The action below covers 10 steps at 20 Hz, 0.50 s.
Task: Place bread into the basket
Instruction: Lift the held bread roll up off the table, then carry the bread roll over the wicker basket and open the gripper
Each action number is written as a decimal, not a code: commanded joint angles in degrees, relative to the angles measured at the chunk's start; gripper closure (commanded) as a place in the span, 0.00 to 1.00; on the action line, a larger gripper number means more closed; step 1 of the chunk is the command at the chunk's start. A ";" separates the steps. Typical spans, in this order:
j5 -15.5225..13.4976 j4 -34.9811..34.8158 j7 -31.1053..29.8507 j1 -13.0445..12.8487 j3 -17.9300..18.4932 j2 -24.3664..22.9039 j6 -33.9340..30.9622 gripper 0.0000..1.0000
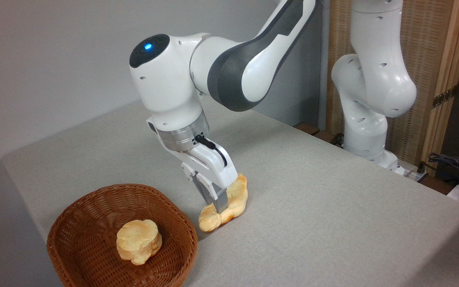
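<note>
Bread (233,199) is seen lying on the grey tabletop (333,207), just right of the basket (94,215) and outside it. Its near end is close to the basket rim; contact between the two cannot be confirmed. The loaf is angled, near end toward the camera, far end pointing back and right.

Claw (213,201) is lowered onto the loaf's middle, fingers (220,203) closed against its sides, so the bread is gripped. The loaf's underside appears to rest on the tabletop; any lift cannot be told.

Basket is placed at the front left of the tabletop, upright. One small round scalloped bun (139,241) is seen inside it, near the centre of the floor.

Arm (229,67) is bent over from the right, wrist pointing down; a blue light is lit on the wrist joint.
</note>
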 commanded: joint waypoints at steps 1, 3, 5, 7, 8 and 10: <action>-0.87 1.47 0.65 -0.42 -1.41 -3.41 -5.20 0.81; -0.96 2.44 0.56 -0.42 -2.81 -4.29 -6.18 0.79; -1.57 4.02 0.65 -0.42 -3.08 -4.56 -6.18 0.78; -3.50 5.60 0.74 -0.51 -3.52 -4.56 -4.61 0.78; -3.42 6.13 0.74 -0.60 -3.70 -4.56 -3.12 0.78; -3.42 7.01 0.74 -0.60 -5.01 -4.38 -0.13 0.77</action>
